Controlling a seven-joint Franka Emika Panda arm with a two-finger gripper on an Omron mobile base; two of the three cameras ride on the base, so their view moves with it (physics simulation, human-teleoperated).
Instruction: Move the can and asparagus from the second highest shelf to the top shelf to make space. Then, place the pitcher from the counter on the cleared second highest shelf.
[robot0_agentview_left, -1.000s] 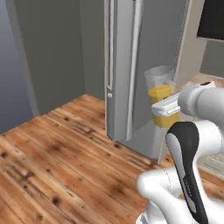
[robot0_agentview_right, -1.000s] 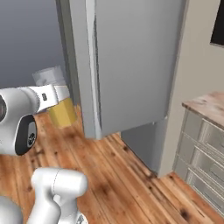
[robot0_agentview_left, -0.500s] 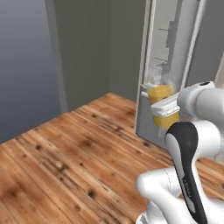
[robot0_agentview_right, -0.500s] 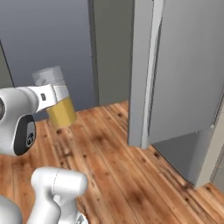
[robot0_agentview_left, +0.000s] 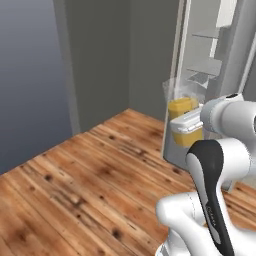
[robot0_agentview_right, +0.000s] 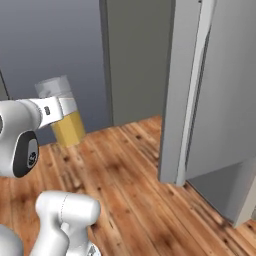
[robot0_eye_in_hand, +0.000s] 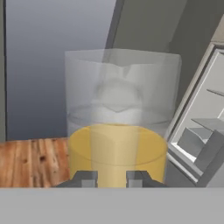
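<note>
Pitcher: a clear pitcher half full of orange-yellow liquid sits upright, its handle between the two fingertips, carried off the floor.
Gripper: the gripper is closed tight on the pitcher's handle, with the liquid level just above the fingers.
Fridge: beyond the fingers to the right, the open fridge shows bare grey shelves.
Floor: a wooden floor lies below and left of the fingers.
Change: over the last second the view has swung from the closed fridge door to its open interior; the grip is unchanged.
Meaning: judging by this, the pitcher is on its way to its shelf.
</note>
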